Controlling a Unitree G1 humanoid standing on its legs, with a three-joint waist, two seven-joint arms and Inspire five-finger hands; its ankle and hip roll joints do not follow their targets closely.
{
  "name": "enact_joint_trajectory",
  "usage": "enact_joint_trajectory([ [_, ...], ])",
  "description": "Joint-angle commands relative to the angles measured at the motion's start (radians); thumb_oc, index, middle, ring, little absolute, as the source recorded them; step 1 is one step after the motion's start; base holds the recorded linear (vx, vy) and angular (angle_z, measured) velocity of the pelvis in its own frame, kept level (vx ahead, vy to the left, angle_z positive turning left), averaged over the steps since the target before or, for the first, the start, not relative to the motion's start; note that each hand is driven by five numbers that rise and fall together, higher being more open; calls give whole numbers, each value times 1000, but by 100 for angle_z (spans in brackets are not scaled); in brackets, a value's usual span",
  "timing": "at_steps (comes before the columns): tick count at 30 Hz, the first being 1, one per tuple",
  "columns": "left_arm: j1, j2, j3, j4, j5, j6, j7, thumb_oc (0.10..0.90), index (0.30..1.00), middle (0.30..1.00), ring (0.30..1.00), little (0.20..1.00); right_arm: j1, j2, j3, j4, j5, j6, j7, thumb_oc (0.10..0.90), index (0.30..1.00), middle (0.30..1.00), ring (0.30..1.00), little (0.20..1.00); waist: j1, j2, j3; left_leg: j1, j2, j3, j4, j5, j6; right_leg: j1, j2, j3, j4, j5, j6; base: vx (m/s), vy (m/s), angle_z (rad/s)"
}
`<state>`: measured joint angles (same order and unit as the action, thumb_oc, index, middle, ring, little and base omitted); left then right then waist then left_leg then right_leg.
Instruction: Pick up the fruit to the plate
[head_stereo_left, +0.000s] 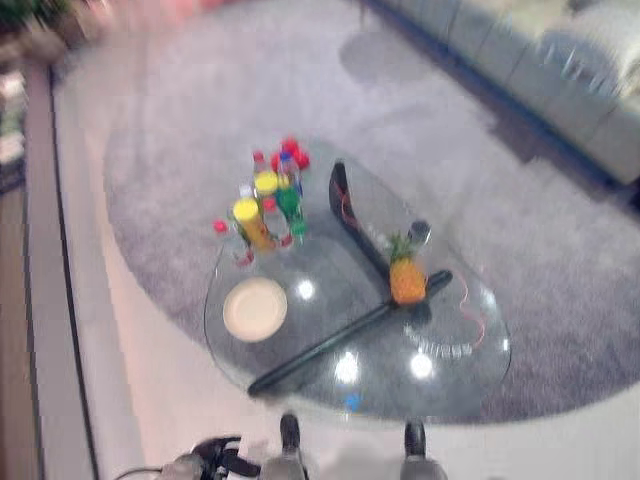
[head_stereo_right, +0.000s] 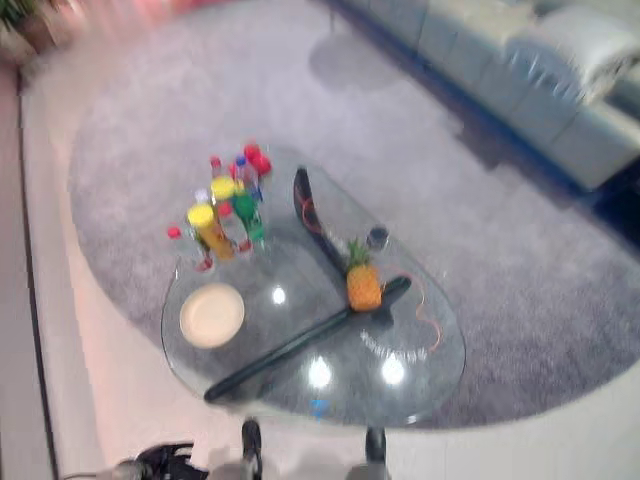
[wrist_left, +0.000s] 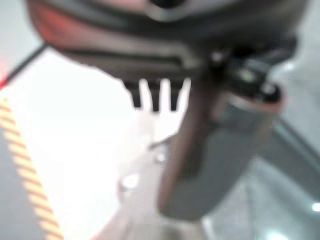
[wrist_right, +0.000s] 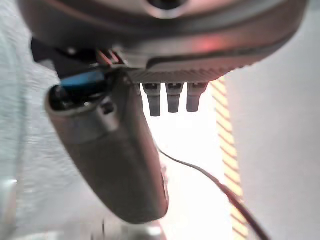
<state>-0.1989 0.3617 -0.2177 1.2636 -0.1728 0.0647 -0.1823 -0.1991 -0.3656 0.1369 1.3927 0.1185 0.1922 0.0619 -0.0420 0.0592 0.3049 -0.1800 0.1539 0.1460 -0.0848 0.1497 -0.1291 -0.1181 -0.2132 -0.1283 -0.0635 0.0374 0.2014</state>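
Note:
A small pineapple (head_stereo_left: 406, 277) stands upright on the right half of an oval glass table (head_stereo_left: 455, 385). A round cream plate (head_stereo_left: 255, 308) lies on the table's left half, well apart from the fruit. My left hand (head_stereo_left: 217, 457) hangs low at the near left, off the table. In the left wrist view this hand (wrist_left: 215, 150) is open, its fingers (wrist_left: 155, 95) straight over pale floor, holding nothing. In the right wrist view my right hand (wrist_right: 115, 155) is also open and empty, with straight fingers (wrist_right: 172, 97) over the floor.
Several bottles with red, yellow and green parts (head_stereo_left: 268, 205) cluster at the table's far left, behind the plate. A small dark cup (head_stereo_left: 420, 232) and a thin red cord (head_stereo_left: 470, 305) lie near the pineapple. A grey rug (head_stereo_left: 560, 260) surrounds the table; a sofa (head_stereo_left: 560, 70) stands far right.

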Motion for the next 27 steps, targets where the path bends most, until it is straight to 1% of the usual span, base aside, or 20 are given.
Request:
enact_joint_trajectory([
  [1,-29,3,1,40,-69,21,-50,800,900,900,900,900,-15,-51,-11,11,49,56,-21,800,900,900,900,900,12,-12,64,-11,52,-51,-2,-38,-28,-91,-57,-3,7,109,3,-125,-5,-1],
  [4,-77,21,-10,23,-172,9,-79,800,900,900,900,900,-53,-73,0,-16,87,40,-32,800,900,900,900,900,15,-13,121,-80,42,-62,12,-17,-31,-171,-57,4,52,104,-4,-143,-3,-4],
  [5,-104,32,-10,13,-232,-4,-76,800,900,900,900,900,-69,-83,3,-28,106,9,-50,800,900,900,900,900,17,-14,149,-134,38,-73,48,-15,-31,-220,-61,9,85,101,-8,-148,-18,-6],
  [6,-109,34,-9,11,-251,-8,-72,800,900,900,900,900,-72,-85,4,-30,112,-1,-57,800,900,900,900,900,18,-14,152,-146,38,-76,58,-16,-31,-231,-62,9,92,100,-8,-139,-27,-10],
  [8,-145,43,12,-30,-346,-31,-28,800,900,900,900,900,-96,-91,-3,-60,161,-52,-121,800,900,900,900,900,19,-16,180,-210,35,-86,105,-22,-31,-291,-67,13,139,91,-7,-120,-37,-10],
  [10,-169,53,32,-74,-416,-38,3,800,900,900,900,900,-112,-95,-7,-84,188,-77,-148,800,900,900,900,900,19,-19,199,-259,30,-93,138,-28,-31,-340,-70,18,174,84,-5,-124,-47,1],
  [12,-183,54,45,-101,-452,-52,16,800,900,900,900,900,-125,-90,-12,-105,216,-119,-186,800,900,900,900,900,19,-21,214,-298,24,-99,170,-34,-28,-380,-69,24,206,77,-6,-86,-43,5],
  [13,-187,55,46,-108,-462,-57,19,800,900,900,900,900,-128,-87,-12,-115,229,-134,-201,800,900,900,900,900,19,-22,215,-316,20,-103,184,-36,-28,-397,-68,26,217,75,-6,-57,-45,5],
  [14,-191,54,47,-116,-465,-68,31,800,900,900,900,900,-135,-83,-18,-129,238,-163,-223,800,900,900,900,900,18,-22,215,-343,15,-110,209,-43,-28,-421,-68,28,235,70,-7,-47,-45,10],
  [18,-212,61,54,-129,-498,-109,99,800,900,900,900,900,-161,-81,-19,-167,256,-220,-275,800,900,900,900,900,11,-31,215,-442,5,-129,308,-67,-24,-511,-63,41,299,60,-12,-31,-43,11],
  [22,-230,76,69,-140,-520,-140,146,800,900,900,900,900,-187,-87,-21,-187,276,-250,-305,800,900,900,900,900,9,-38,215,-502,0,-141,367,-87,-19,-567,-58,51,341,51,-17,-10,-33,4],
  [23,-234,78,69,-147,-518,-148,159,800,900,900,900,900,-193,-85,-20,-193,284,-258,-318,800,900,900,900,900,9,-39,215,-520,0,-145,390,-100,-18,-584,-55,56,359,42,-19,-6,-28,6],
  [25,-238,76,65,-159,-510,-170,183,800,900,900,900,900,-199,-79,-25,-202,280,-285,-342,800,900,900,900,900,10,-39,215,-550,-5,-152,418,-111,-14,-615,-49,63,383,35,-23,-8,-26,10],
  [27,-237,78,67,-159,-509,-191,203,800,900,900,900,900,-202,-77,-28,-203,276,-300,-349,800,900,900,900,900,10,-40,215,-567,-6,-157,441,-121,-12,-635,-46,66,404,29,-24,1,-27,6],
])
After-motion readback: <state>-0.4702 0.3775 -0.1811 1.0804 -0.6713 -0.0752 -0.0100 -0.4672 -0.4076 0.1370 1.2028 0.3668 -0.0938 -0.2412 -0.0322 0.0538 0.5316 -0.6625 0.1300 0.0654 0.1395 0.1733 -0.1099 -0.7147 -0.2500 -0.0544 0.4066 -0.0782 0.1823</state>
